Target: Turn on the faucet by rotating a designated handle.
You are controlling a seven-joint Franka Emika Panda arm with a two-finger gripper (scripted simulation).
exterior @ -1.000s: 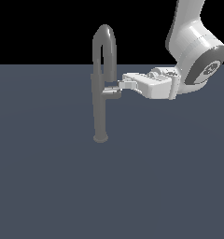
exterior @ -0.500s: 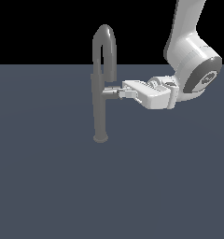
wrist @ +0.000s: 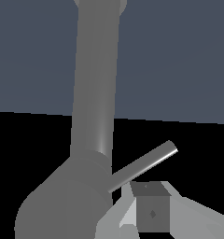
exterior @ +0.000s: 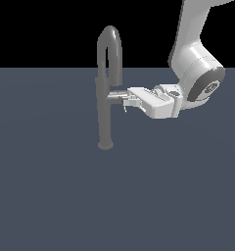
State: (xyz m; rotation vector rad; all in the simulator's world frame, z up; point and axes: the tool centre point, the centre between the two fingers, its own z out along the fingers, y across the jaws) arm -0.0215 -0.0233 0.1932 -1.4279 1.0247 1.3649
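The faucet (exterior: 105, 112) is a tall grey column on a small round base, with a high arched spout at its top. The handle (exterior: 116, 95) is a thin grey rod on a short stub sticking out of the column towards the exterior view's right. My gripper (exterior: 125, 102) reaches in level from the right, at the stub's free end. Its jaws look closed, with the handle's tip showing just below the gripper. In the wrist view the column (wrist: 96, 84) fills the middle, and a thick grey body (wrist: 62, 200) sits close beside one of my fingers (wrist: 152, 212). The other finger shows next to that one.
The faucet stands on a flat dark blue-grey floor (exterior: 51, 196) in front of a black backdrop. My white arm (exterior: 195, 73) comes down from the upper right. In the wrist view the handle's thin grey rod (wrist: 143, 165) juts from the thick body, next to my finger.
My gripper has moved towards the exterior view's left, closing in on the stub's end, and the wrist has dropped a little. The faucet's body has not visibly moved, but the handle has turned down.
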